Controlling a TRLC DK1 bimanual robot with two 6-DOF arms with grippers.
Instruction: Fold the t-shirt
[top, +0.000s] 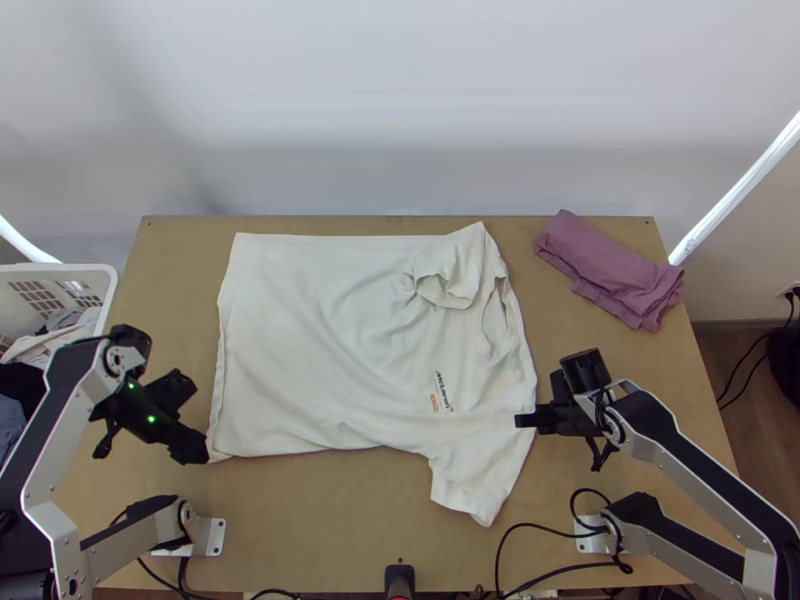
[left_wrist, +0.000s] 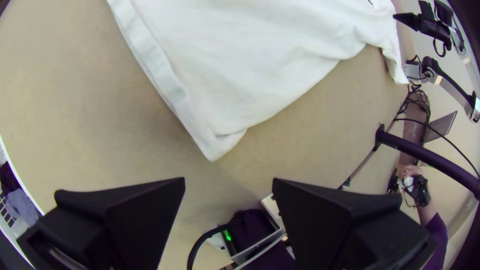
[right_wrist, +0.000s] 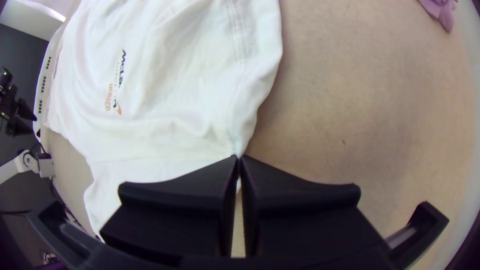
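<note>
The right pincer (top: 520, 420) is closed on the t-shirt (top: 320, 345), pinching its right edge at the seam of the near sleeve (top: 480, 485). The left pincer (top: 195, 418) stands wide, its two fingertips well apart, near the shirt's near-left hem corner (left_wrist: 212, 150).

From these two ends the shirt lies mostly spread over the middle of the tabletop (top: 330, 520), hem to the left, collar (top: 498, 318) to the right. The near sleeve points toward the near edge; the far sleeve (top: 447, 288) lies bunched back over the body, its opening showing. Soft creases run across the chest, beside the small print.

Farther out, a broad band of bare wood runs between the shirt and the near edge, narrower below the sleeve. More wood shows left of the hem, while only a thin strip separates the shirt from the far edge. To the right, a gap parts the shirt from a folded mauve cloth (top: 610, 265) near the far-right corner. A white basket (top: 60, 268) with several cloths (top: 45, 345) in it sits at the left edge.

Counted: two pincers, one t-shirt with two sleeves, one mauve cloth, one basket
</note>
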